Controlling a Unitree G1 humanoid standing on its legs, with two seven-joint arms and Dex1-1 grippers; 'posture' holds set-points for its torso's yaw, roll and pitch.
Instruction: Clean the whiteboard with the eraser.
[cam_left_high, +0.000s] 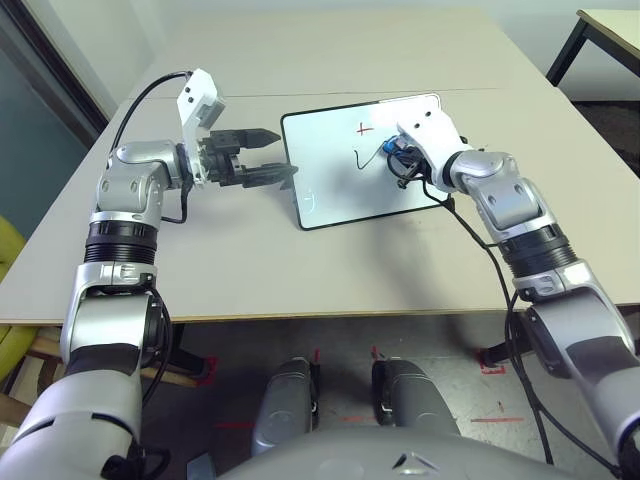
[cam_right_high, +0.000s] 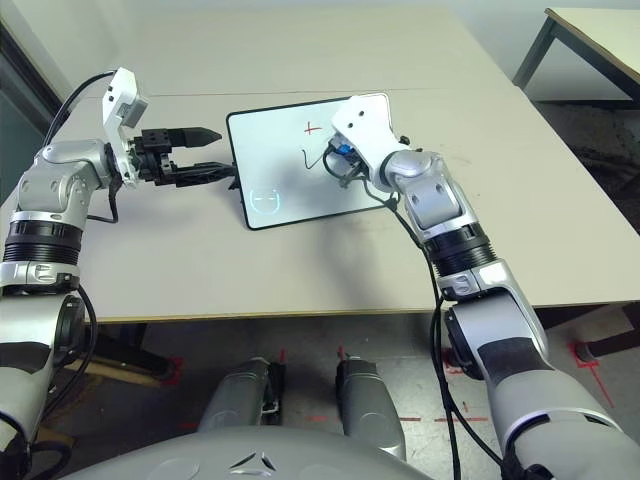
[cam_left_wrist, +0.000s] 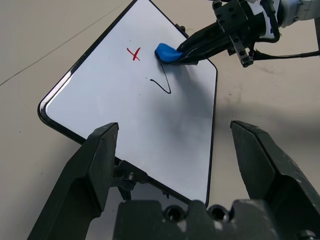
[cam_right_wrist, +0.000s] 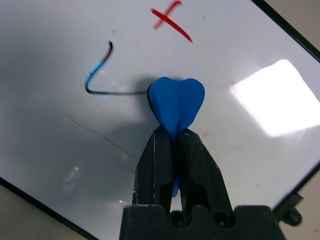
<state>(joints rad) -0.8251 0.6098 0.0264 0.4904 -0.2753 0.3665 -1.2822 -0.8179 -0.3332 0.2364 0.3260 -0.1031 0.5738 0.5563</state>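
The board (cam_left_high: 345, 165) lies on the bench (cam_left_high: 200, 250), toward its far edge. The right tool (cam_right_wrist: 172, 150) is clamped on the eraser (cam_right_wrist: 176, 102), touching the board beside a black squiggle (cam_right_wrist: 100, 75). The left tool (cam_left_high: 272, 155) is spread apart at the board's left edge.

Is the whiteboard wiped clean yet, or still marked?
Still marked. The whiteboard carries a red cross and a black squiggle; the right pincer, shut on the eraser, is beside the squiggle.

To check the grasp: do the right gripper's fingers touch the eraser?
Touching. In the right wrist view the right gripper has its two fingers pinched on the blue eraser.
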